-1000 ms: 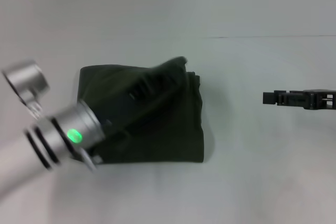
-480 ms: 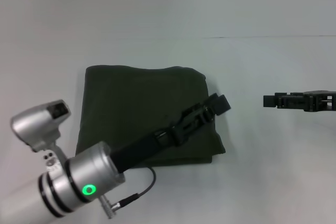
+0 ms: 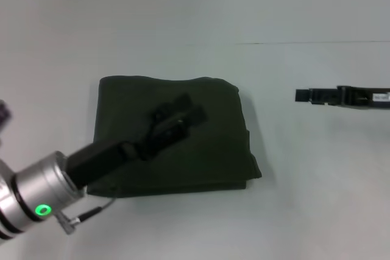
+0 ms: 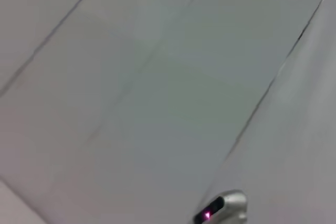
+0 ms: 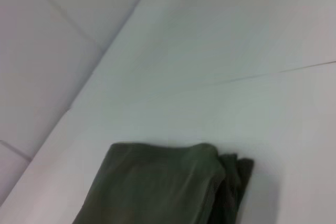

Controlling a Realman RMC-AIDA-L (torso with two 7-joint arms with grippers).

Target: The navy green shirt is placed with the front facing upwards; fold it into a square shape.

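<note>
One shirt, two grippers of mine, one table.

Nearest: my left arm reaches in from the near left side, its gripper (image 3: 184, 111) poised over the middle of the navy green shirt (image 3: 216, 150). The two fingers stand spread, nothing between them.

The navy green shirt lies folded into a rough square, a single dark olive bundle, flat on the white table (image 3: 183, 16). No lettering shows on the upper face. Layered edges show at its right side, clear in the right wrist view (image 5: 157, 187).

My right gripper (image 3: 303, 95) hangs well to the right of the shirt, apart from it; whether it is released or clenched I cannot tell.

Beyond the shirt, one thin dark seam (image 3: 317, 42) crosses the table.
</note>
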